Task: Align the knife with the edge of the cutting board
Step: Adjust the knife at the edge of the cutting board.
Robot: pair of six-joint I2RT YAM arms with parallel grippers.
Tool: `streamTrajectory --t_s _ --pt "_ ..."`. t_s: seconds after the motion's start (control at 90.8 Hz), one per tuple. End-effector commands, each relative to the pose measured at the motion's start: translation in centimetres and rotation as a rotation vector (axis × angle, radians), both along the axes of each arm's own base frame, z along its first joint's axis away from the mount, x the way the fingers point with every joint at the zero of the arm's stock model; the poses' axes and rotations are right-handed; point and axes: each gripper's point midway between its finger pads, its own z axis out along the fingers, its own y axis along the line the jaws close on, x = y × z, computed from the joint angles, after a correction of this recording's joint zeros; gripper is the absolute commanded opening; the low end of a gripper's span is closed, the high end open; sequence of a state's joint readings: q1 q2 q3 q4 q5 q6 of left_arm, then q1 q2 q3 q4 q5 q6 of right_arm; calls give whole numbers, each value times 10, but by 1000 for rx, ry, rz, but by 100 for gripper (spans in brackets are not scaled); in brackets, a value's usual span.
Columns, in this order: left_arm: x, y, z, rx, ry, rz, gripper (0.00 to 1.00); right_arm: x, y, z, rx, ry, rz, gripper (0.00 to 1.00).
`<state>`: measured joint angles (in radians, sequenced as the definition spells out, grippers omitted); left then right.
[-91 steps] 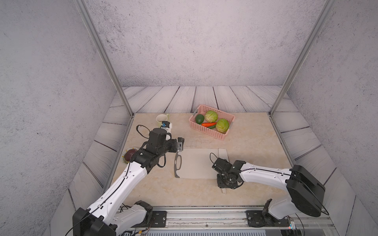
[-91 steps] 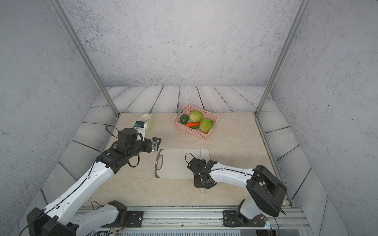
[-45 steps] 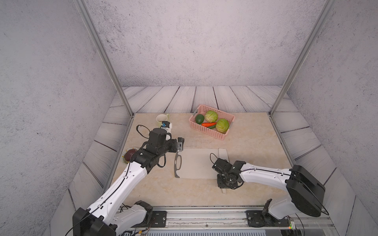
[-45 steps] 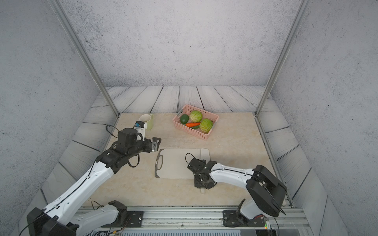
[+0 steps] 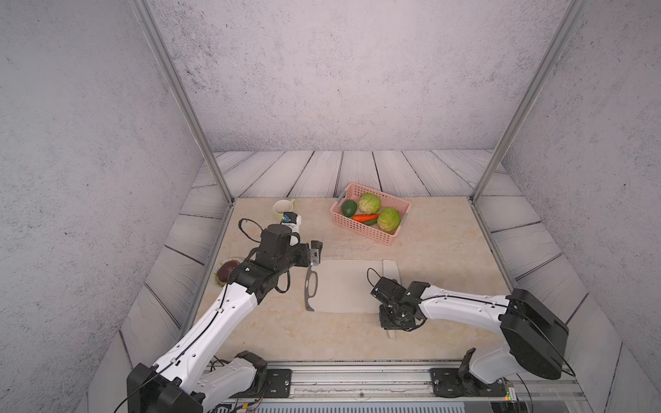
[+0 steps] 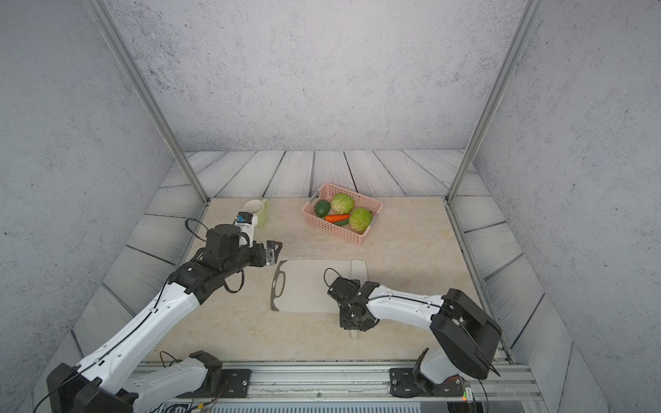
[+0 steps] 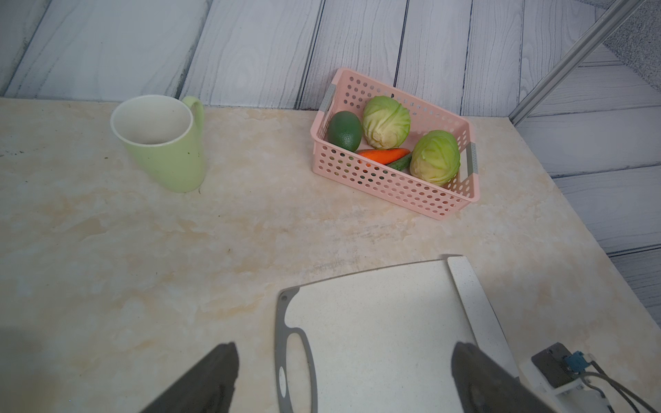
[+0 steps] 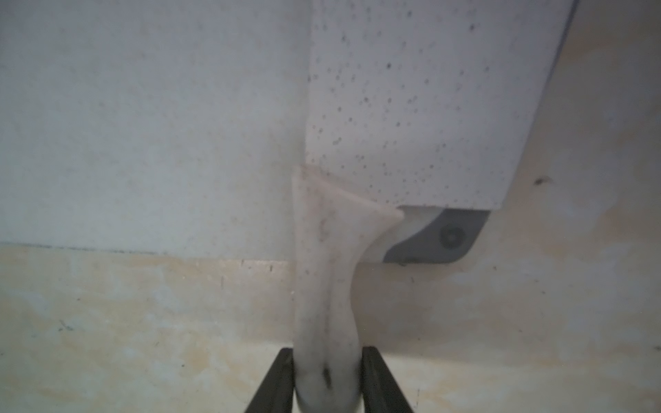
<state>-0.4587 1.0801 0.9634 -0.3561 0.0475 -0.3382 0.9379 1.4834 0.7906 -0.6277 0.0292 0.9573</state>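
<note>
Nothing has visibly shifted; right hand (image 8: 327,379) stays clenched on the knife (image 8: 411,107) handle at the cutting board (image 5: 343,286) edge; left hand (image 5: 314,253) spread open.

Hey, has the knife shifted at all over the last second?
No. The knife lies just where it was, along the end of the cutting board opposite its handle hole.

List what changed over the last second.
Nothing visibly moved. The right gripper stays shut on the handle of the knife, whose blade lies along one end of the cutting board. The left gripper stays open near the board's handle hole.
</note>
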Motion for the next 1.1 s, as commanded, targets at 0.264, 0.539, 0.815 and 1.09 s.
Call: streamTrajectory --t_s 0.264,0.539,0.815,1.09 --pt "0 -1 16 3 -38 -5 98 -4 -7 2 -19 -2 1 45" --pt "0 0 16 6 -37 -4 98 -3 -5 8 -10 -11 18 58" --pt "0 -1 14 11 -31 -6 98 2 -9 26 -21 -57 50 84" --pt "1 -1 13 20 -28 -3 98 14 -10 55 -13 -144 91 99"
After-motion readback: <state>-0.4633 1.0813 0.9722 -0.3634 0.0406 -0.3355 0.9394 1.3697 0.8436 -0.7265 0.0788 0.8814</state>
